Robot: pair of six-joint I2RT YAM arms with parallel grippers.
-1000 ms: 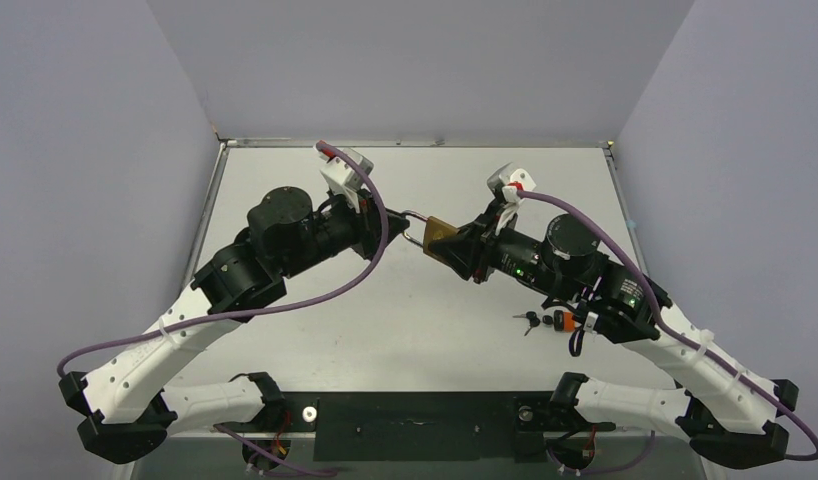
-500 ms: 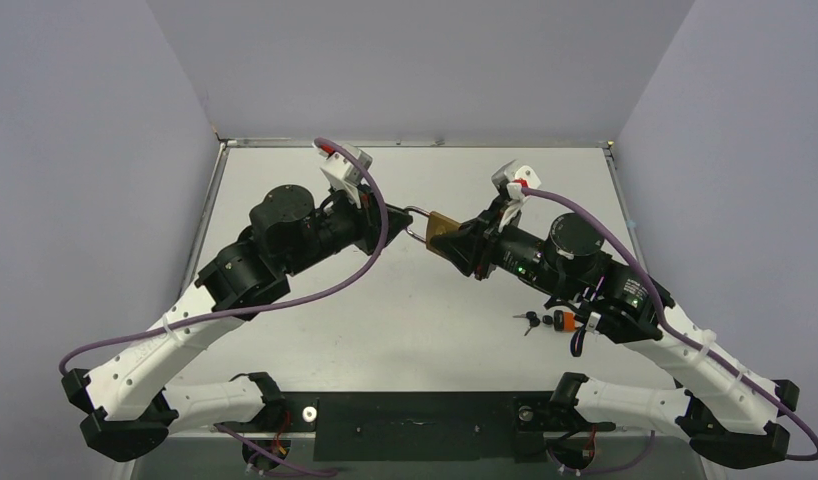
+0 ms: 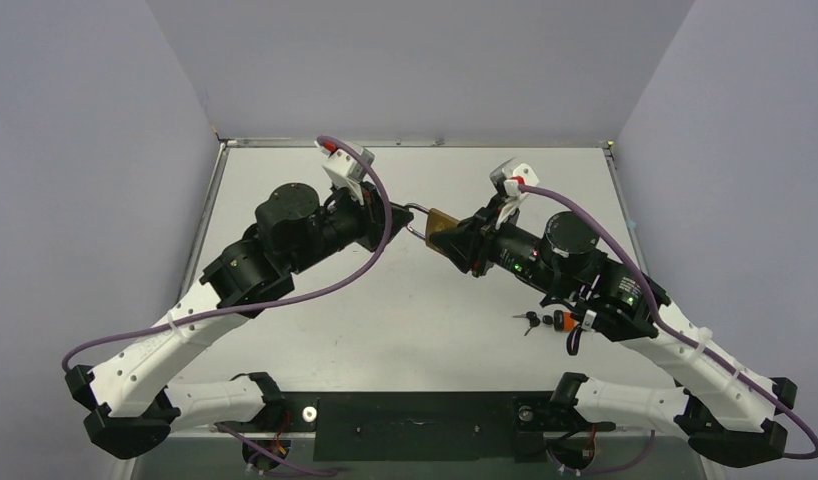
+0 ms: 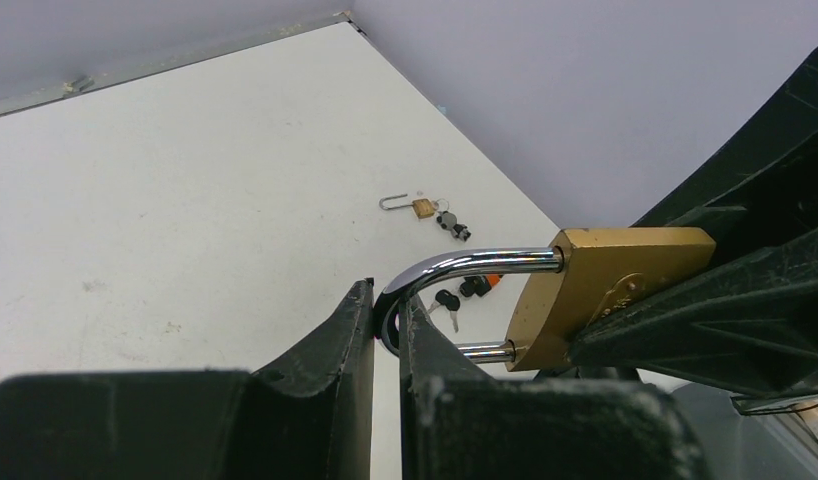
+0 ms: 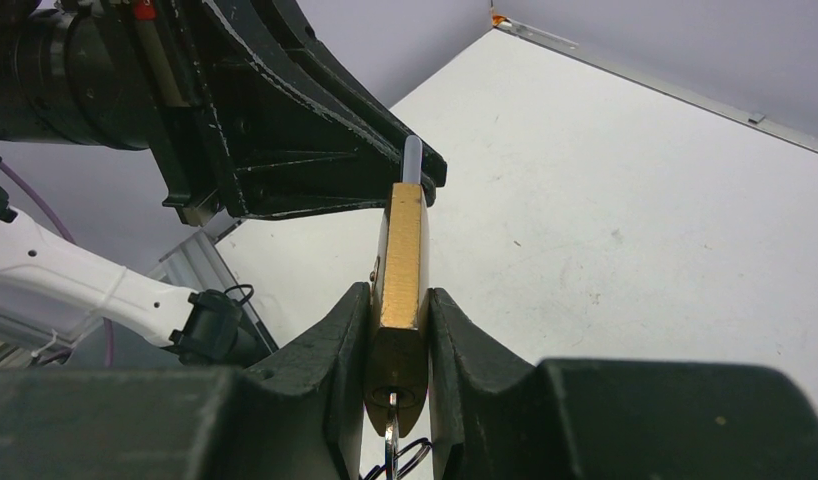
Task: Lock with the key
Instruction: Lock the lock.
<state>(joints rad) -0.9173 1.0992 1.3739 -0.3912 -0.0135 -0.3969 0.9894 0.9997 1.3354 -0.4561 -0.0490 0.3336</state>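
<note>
A brass padlock (image 3: 440, 226) with a silver shackle (image 3: 416, 217) hangs in the air between my two arms. My right gripper (image 3: 455, 238) is shut on the brass body (image 5: 402, 262). A key (image 5: 389, 432) sits in the keyhole at its bottom, with a ring hanging below. My left gripper (image 3: 397, 220) is shut on the bend of the shackle (image 4: 410, 285). In the left wrist view both shackle legs enter the brass body (image 4: 595, 290).
A bunch of black keys with an orange tag (image 3: 547, 320) lies on the white table under my right arm. A small brass padlock with an open shackle and keys (image 4: 422, 208) lies on the table farther right. Grey walls enclose the table.
Both arms have shifted slightly with the padlock between them, moving it a little toward the back. Both grips are unchanged.
</note>
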